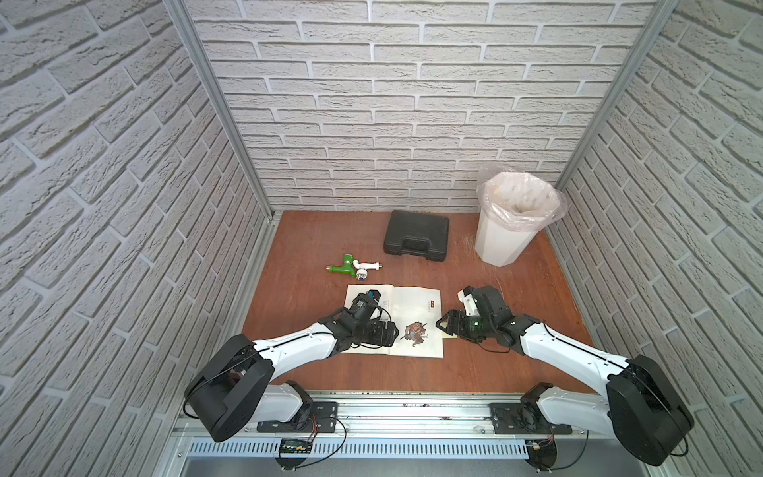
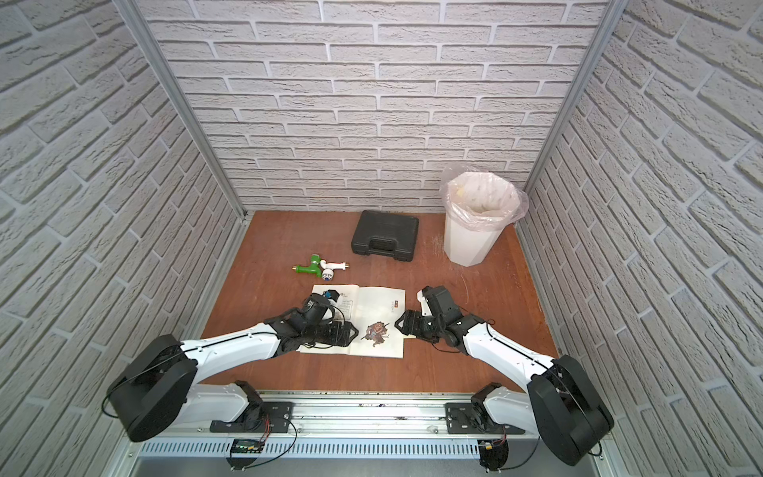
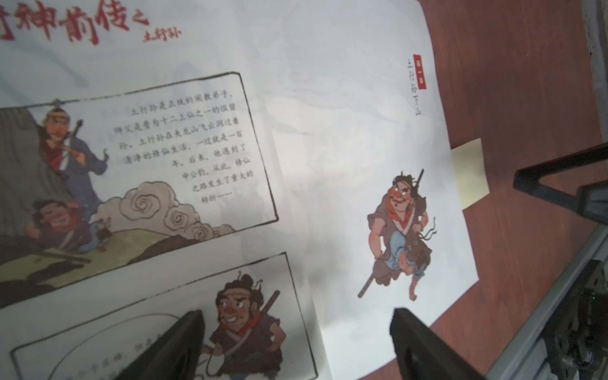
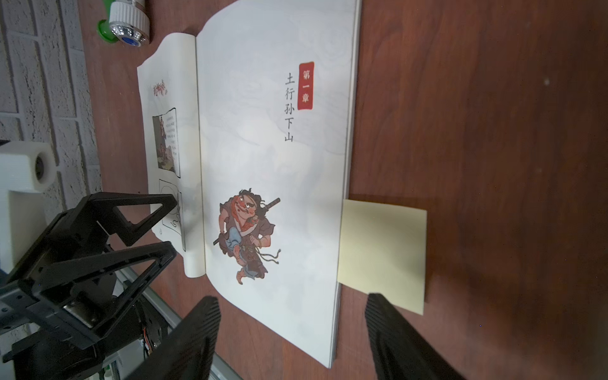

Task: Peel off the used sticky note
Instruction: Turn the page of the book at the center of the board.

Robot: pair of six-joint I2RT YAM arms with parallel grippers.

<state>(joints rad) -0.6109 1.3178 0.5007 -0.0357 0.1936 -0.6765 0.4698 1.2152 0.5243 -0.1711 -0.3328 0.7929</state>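
NOTE: sticky note [image 4: 383,255] juts from book [image 4: 273,148] outer page edge, glued strip probably hidden beneath | FEEL: light, limp, creases easily; pinch free corner | right gripper [image 4: 291,297] agape, empty, beside it | left gripper [image 3: 297,312] agape, empty, over book

Matt paper sticky note [image 4: 383,253], wooden table [image 4: 493,131]

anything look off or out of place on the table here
Yes: a pale yellow sticky note pokes out from under the outer edge of the open comic book, on the side nearest the right arm, and overhangs onto the table. Nothing looks spilled or damaged.
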